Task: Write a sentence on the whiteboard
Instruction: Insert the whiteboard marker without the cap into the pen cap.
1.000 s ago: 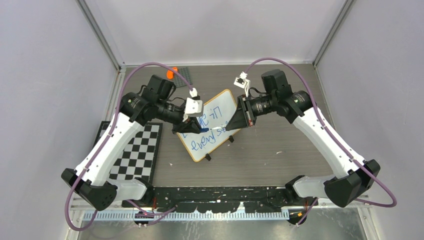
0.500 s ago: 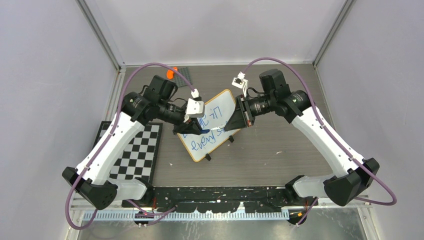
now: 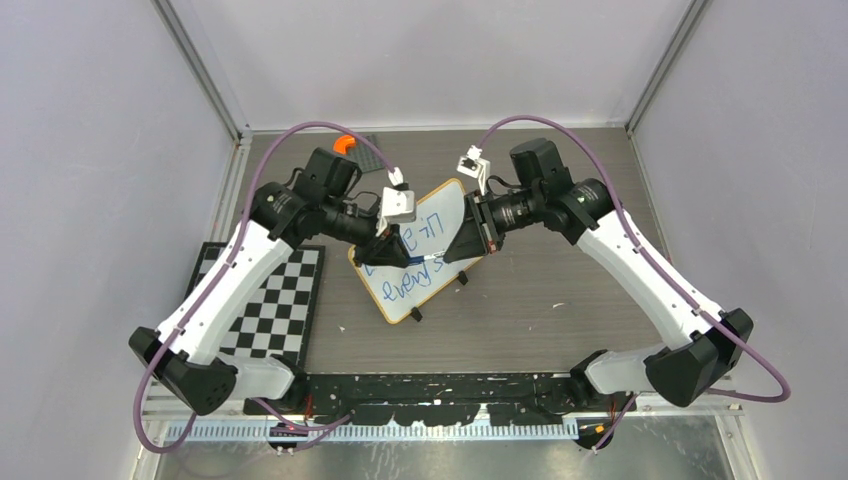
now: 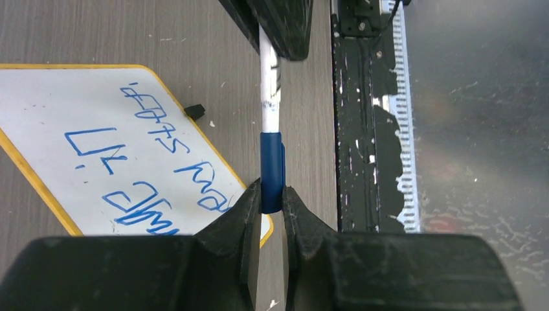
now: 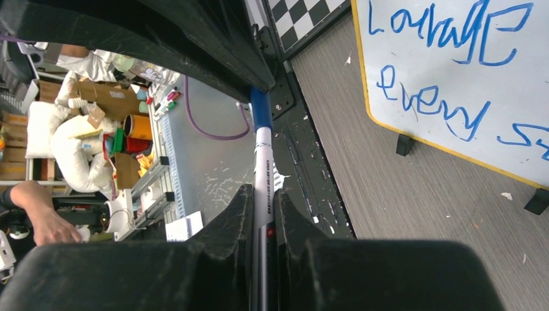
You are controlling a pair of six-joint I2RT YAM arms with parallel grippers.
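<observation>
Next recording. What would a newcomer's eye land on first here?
The two arms meet over the middle of the table, sharing one marker: the left gripper is shut on its blue cap, the right gripper on its white barrel. Just beneath them sits the whiteboard, askew, with a blue handwritten sentence in two lines.

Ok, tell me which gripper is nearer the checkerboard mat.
Left. The left gripper sits over the left side of the whiteboard, just right of the checkerboard mat; the right gripper is farther right, over its right edge.
</observation>
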